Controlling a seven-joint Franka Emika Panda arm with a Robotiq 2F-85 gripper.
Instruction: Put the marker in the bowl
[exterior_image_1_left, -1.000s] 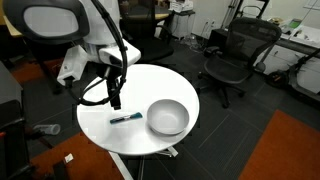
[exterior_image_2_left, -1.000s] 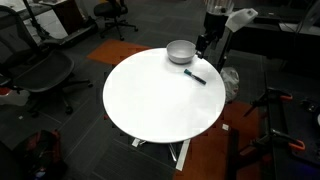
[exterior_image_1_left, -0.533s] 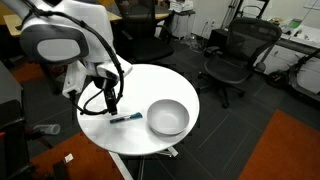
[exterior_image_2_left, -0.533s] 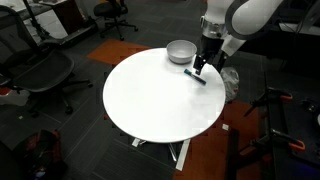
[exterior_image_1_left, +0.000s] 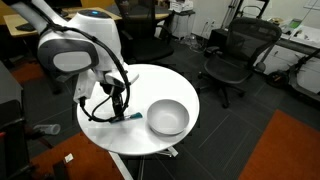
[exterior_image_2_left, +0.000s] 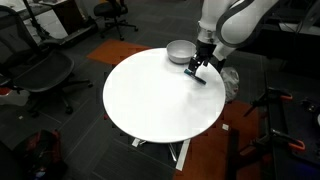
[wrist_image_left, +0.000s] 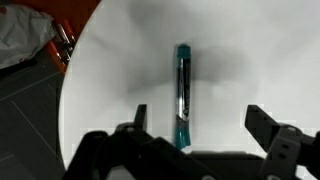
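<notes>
The marker (wrist_image_left: 182, 92) is a thin dark pen with a teal end. It lies flat on the round white table (wrist_image_left: 260, 60), seen in the wrist view between my open fingers. My gripper (wrist_image_left: 200, 125) is open and hangs just above the marker. In both exterior views the gripper (exterior_image_1_left: 121, 108) (exterior_image_2_left: 195, 70) is low over the table with the marker (exterior_image_1_left: 131, 117) (exterior_image_2_left: 196, 77) under it. The grey-silver bowl (exterior_image_1_left: 167, 117) (exterior_image_2_left: 180, 51) stands empty on the table beside the marker.
Black office chairs (exterior_image_1_left: 232, 55) (exterior_image_2_left: 40, 72) stand round the table. An orange floor patch (exterior_image_1_left: 285, 150) lies nearby. The table edge (wrist_image_left: 75, 90) is close to the marker, with crumpled plastic and a red stand (wrist_image_left: 25, 35) on the floor below.
The arm has come down towards the table, and the open gripper now sits right over the marker. The marker and bowl have not moved.
</notes>
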